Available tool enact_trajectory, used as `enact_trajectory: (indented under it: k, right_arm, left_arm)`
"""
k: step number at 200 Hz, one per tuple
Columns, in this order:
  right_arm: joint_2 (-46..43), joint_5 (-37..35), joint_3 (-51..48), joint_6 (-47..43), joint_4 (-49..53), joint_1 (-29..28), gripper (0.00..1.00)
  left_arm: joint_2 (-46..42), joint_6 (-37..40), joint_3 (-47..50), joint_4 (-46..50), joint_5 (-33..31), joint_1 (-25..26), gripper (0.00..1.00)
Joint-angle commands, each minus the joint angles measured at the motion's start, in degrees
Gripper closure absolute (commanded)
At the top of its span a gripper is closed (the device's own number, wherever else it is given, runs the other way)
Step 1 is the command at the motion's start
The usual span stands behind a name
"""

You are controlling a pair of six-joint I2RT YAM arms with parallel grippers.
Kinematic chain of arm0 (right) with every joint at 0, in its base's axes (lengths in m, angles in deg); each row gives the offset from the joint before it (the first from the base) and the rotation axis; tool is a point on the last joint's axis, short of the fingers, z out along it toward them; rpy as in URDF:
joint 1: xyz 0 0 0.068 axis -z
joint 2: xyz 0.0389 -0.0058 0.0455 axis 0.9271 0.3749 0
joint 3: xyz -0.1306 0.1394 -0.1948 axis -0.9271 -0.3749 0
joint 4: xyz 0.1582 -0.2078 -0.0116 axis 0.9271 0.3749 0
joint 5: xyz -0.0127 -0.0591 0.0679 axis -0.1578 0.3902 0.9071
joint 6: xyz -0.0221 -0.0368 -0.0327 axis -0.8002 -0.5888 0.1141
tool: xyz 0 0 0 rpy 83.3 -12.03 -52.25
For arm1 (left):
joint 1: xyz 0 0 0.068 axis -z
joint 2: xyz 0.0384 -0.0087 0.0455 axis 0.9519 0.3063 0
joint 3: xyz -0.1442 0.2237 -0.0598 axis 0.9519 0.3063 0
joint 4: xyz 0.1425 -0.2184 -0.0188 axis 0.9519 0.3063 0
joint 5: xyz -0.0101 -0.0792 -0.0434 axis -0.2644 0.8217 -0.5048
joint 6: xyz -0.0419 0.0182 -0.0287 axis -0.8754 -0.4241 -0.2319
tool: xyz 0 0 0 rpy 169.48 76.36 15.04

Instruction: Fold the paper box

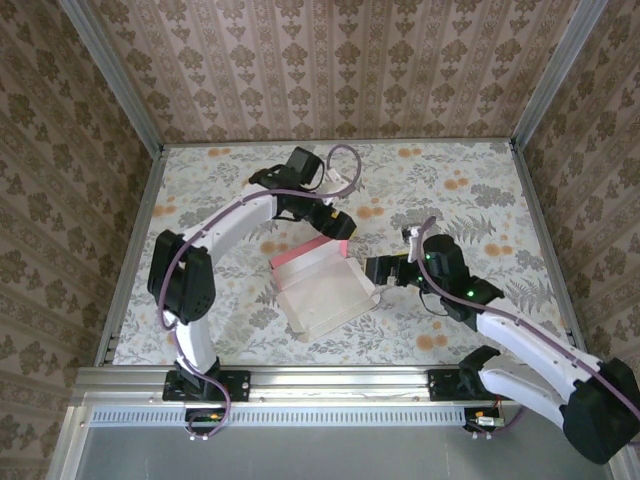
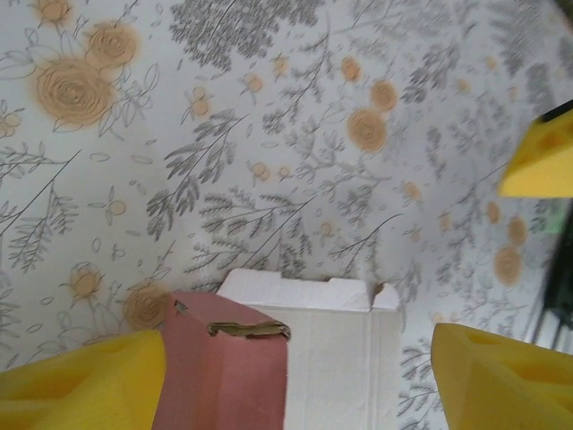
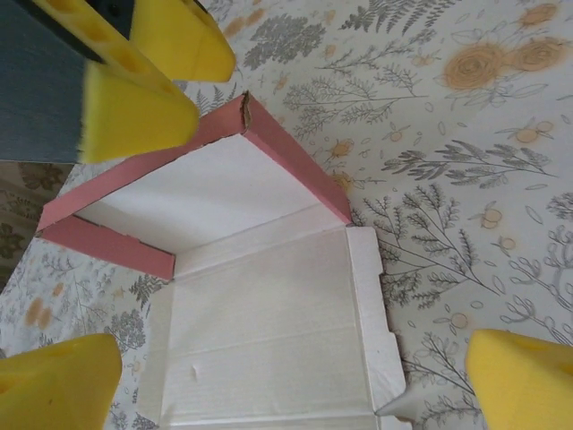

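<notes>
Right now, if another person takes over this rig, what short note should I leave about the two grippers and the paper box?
Left gripper: open, over the far pink edge of the paper box, gripping nothing.
Right gripper: open, at the box's right side, holding nothing.
Box: on the table between the arms, pale inside facing up.
Done: the pink walls at the far end stand up.
Left: the near panel and its side flaps lie flat, and the box is not closed.

Paper box (image 1: pixel 322 290): thin matt cardboard, ragged tear at 1 corner. Left finger pads (image 2: pixel 81 381): smooth yellow, moulded. Table (image 1: pixel 480 200): matt floral print.
</notes>
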Motion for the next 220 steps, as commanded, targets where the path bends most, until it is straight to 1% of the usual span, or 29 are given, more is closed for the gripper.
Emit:
enact_trajectory:
  k: [1,31,49,75,97,110,126,149,165,184,201,220]
  right_arm:
    - [-3.15,1.90,-1.58,1.42,5.12,1.17,0.00]
    - [-5.35,1.90,-2.26,1.54,6.20,1.88,0.00]
    - [-5.58,1.91,-2.32,1.55,6.25,2.10,0.00]
    - [-5.05,1.99,-2.15,1.61,5.77,2.28,0.00]
    - [-4.45,2.02,-1.72,1.33,5.63,2.46,0.00]
    - [-4.13,2.15,-1.53,1.20,5.50,2.54,0.00]
    - [-3.92,2.16,-1.49,1.22,5.29,2.59,0.00]
    - [-4.10,2.07,-1.84,1.46,5.10,2.63,0.00]
    - [-4.32,2.00,-2.08,1.51,5.10,2.70,0.00]
    - [-4.49,1.90,-2.32,1.56,5.28,2.77,0.01]
    - [-4.57,1.73,-2.41,1.53,5.36,2.81,0.01]
    - [-4.54,1.64,-2.41,1.45,5.36,2.89,0.01]
  left_arm:
    - [3.17,3.17,-3.61,8.34,-7.62,1.47,0.23]
    - [6.85,4.77,-8.22,12.99,-11.80,3.09,0.23]
    - [8.26,4.46,-9.69,13.69,-12.33,3.55,0.23]
    - [9.87,3.51,-11.50,14.64,-13.24,4.37,0.27]
    - [11.36,3.05,-12.79,15.52,-13.74,4.69,0.32]
    - [12.00,2.42,-13.45,15.64,-13.66,4.83,0.36]
    - [12.53,1.69,-13.95,15.59,-13.73,4.97,0.38]
    - [13.58,0.68,-15.08,16.08,-14.59,5.21,0.43]
    - [13.96,0.56,-15.41,16.19,-15.14,5.27,0.46]
    - [14.22,0.52,-15.66,16.18,-15.08,5.23,0.52]
    - [14.40,0.56,-15.85,16.19,-14.77,5.30,0.54]
    - [14.62,0.91,-15.85,16.33,-14.85,5.44,0.58]
